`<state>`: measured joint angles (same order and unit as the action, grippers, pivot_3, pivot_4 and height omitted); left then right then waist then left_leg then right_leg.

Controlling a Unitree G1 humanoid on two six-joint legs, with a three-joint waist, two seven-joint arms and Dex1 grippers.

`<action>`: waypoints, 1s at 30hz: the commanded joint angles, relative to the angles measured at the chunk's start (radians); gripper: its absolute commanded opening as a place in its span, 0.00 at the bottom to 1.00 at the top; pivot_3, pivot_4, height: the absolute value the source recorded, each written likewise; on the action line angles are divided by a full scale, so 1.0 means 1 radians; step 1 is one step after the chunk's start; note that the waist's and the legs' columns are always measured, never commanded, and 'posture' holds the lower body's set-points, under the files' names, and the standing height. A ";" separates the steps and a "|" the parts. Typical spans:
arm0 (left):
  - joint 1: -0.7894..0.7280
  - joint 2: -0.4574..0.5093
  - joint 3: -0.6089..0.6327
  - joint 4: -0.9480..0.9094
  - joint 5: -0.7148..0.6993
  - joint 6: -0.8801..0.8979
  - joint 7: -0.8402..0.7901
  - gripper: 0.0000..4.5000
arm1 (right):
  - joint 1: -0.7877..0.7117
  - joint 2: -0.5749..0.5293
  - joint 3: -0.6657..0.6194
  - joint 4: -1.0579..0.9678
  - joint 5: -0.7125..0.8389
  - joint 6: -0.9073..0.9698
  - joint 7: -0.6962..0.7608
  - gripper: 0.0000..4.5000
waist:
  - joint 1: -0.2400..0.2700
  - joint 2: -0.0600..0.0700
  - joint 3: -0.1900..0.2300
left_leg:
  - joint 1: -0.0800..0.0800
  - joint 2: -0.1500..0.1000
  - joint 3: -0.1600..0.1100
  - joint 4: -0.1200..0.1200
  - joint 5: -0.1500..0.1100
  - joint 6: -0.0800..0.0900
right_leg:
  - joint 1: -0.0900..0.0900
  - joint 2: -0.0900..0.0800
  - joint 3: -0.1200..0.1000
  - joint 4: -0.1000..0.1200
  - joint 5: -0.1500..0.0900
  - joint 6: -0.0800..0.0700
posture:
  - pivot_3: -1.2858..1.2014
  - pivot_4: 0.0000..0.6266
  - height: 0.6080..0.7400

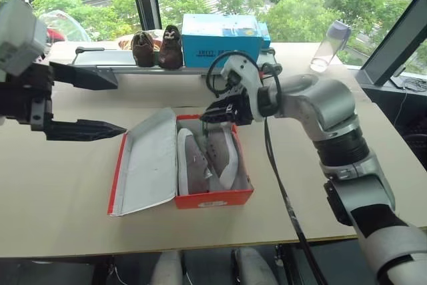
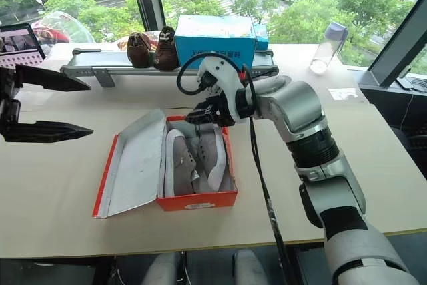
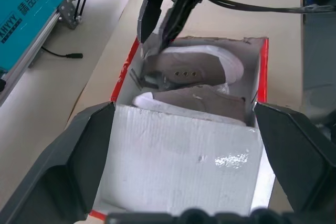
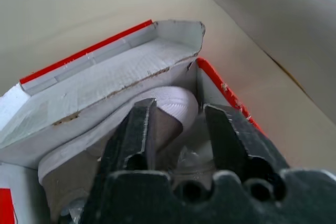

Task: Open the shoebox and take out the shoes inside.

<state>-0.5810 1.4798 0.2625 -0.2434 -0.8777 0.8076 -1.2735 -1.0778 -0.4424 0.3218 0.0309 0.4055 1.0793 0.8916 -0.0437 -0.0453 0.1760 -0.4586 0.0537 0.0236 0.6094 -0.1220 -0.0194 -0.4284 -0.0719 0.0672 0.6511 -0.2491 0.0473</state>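
We see the shoebox (image 1: 212,199) lying open near the front edge of the surface (image 1: 60,198), its lid folded flat out to the left with the white inside showing. The shoes (image 1: 207,158) lie side by side in it, soles turned outward.

They look light and soft in the upper, with firmer rubbery soles, so we judge they will not slip much; the heel collar or the sole rim gives the firmest hold, and the laces are best avoided. The cardboard box is light and may slide or lift with a shoe if it drags on the wall.

The right gripper (image 1: 212,113) hangs over the far end of the box with its fingers parted and nothing between them; whether a fingertip touches the near shoe we cannot quite tell. The left gripper (image 1: 100,101) stands spread wide and empty beyond the lid, toward the left edge.

Counted: one red shoebox, two grey shoes in it, two grippers; at the far edge, one light-blue box (image 1: 220,39), two dark brown shoes (image 1: 157,47) and one clear bottle (image 1: 329,45).
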 commanded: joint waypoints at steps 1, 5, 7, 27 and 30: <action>-0.026 0.001 -0.010 0.022 0.054 -0.044 -0.021 1.00 | 0.007 0.004 0.000 -0.060 0.028 0.017 0.025 0.86 | 0.001 0.000 0.000 | 0.000 0.000 0.000 0.000 0.000 0.000 | 0.000 0.000 0.000 0.000 0.000 0.000 | 0.52 0.24 1.00; -0.026 -0.001 -0.011 0.028 0.075 -0.049 -0.037 1.00 | 0.075 -0.022 0.023 -0.099 0.058 0.036 0.069 0.99 | 0.003 0.000 0.000 | -0.001 0.000 0.000 0.000 0.000 0.000 | 0.000 0.000 0.000 0.000 0.000 0.000 | 0.52 0.24 1.00; -0.019 -0.003 -0.004 0.025 0.082 -0.046 -0.039 1.00 | 0.097 -0.036 0.028 -0.112 0.069 0.054 0.083 0.99 | 0.003 0.000 0.000 | -0.001 0.000 0.000 0.001 0.000 0.000 | 0.000 0.000 0.000 0.000 0.000 0.000 | 0.52 0.24 1.00; 0.019 -0.020 0.055 -0.027 0.087 0.000 -0.026 1.00 | 0.137 0.073 0.160 0.042 -0.014 -0.008 0.048 0.99 | 0.001 -0.001 -0.001 | 0.003 0.000 0.000 0.002 0.000 0.000 | 0.004 0.000 0.000 0.000 0.000 0.001 | 0.52 0.24 1.00; 0.023 -0.021 0.064 -0.035 0.090 0.005 -0.023 1.00 | 0.126 0.097 0.132 0.075 -0.013 -0.009 0.042 0.88 | 0.001 -0.002 -0.001 | 0.004 0.001 0.000 0.002 0.000 0.000 | 0.005 0.000 0.000 0.000 0.000 0.002 | 0.52 0.24 1.00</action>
<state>-0.5487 1.4466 0.2786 -0.2640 -0.7896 0.8115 -1.3040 -0.9403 -0.3540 0.4659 0.0724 0.4111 1.0791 0.9494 -0.0427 -0.0469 0.1750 -0.4543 0.0543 0.0234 0.6116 -0.1220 -0.0194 -0.4235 -0.0716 0.0672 0.6512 -0.2495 0.0495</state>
